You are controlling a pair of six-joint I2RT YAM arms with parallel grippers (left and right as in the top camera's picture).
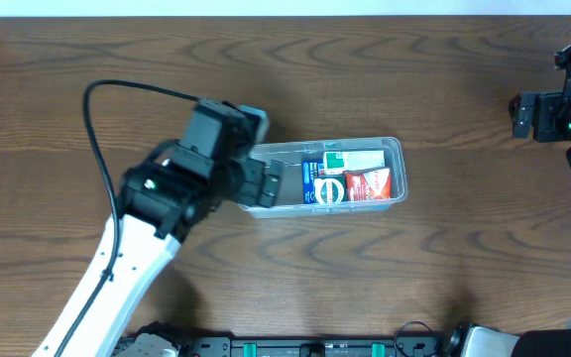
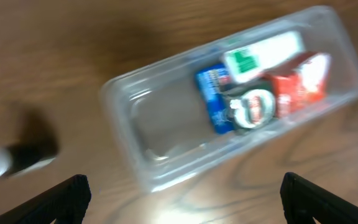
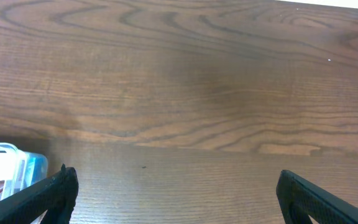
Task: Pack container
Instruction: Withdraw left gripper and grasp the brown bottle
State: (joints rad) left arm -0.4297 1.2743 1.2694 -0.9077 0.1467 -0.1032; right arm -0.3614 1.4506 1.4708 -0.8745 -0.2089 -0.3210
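Hovering spread wide and empty, the left pincer (image 2: 185,186) hangs over the bare 9 o'clock end of the mid-table container (image 2: 160,124), probably because it is passing over on its way to the black item to the left. A blue packet (image 2: 211,102), a green-and-white packet (image 2: 263,55) and a red packet (image 2: 303,84) crowd its 3 o'clock end. The right pincer (image 3: 176,190), also open and empty, is parked at the table's (image 1: 67,59) 2 o'clock edge, out of the way.

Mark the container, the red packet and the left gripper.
container (image 2: 160,124): left wrist view, its bare floor.
red packet (image 1: 369,183): overhead view, middle of its face.
left gripper (image 2: 185,196): left wrist view, midway between fingertips.
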